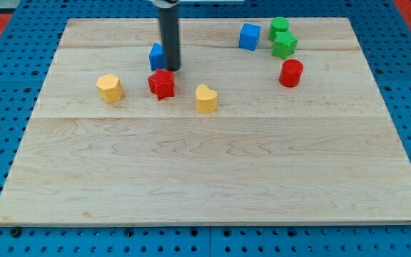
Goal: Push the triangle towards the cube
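Note:
The blue triangle (pixel 155 56) sits at the view's upper left of the wooden board (pixel 212 178), partly hidden behind my rod. My tip (pixel 170 68) rests on the board just right of the triangle, touching or nearly touching it. The blue cube (pixel 249 36) stands farther to the view's right, near the top edge. A red star-shaped block (pixel 162 83) lies just below my tip.
A yellow hexagonal block (pixel 110 88) lies at the left. A yellow heart-shaped block (pixel 205 98) lies right of the red star. Two green blocks (pixel 284 45) (pixel 279 27) stand right of the cube, with a red cylinder (pixel 290 73) below them.

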Tool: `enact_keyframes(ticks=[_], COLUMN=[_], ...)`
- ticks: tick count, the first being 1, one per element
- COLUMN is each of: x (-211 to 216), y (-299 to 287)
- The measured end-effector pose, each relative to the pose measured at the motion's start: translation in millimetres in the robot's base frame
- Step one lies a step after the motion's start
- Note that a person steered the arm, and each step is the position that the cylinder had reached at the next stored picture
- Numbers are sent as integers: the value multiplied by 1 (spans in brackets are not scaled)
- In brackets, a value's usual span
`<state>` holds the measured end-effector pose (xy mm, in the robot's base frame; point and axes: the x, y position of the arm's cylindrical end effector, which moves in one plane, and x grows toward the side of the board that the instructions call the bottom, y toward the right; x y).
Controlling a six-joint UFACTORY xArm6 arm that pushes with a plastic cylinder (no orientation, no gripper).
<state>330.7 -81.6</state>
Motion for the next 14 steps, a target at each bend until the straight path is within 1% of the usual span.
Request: enact_keyframes(ticks=[1, 2, 3, 5, 6, 7, 8, 10, 11, 14], x=[9, 9, -10, -51, -51, -51, -62, -64, -64, -66], y=[-52, -94, -66, 116, 99, 57, 61, 168, 186, 186])
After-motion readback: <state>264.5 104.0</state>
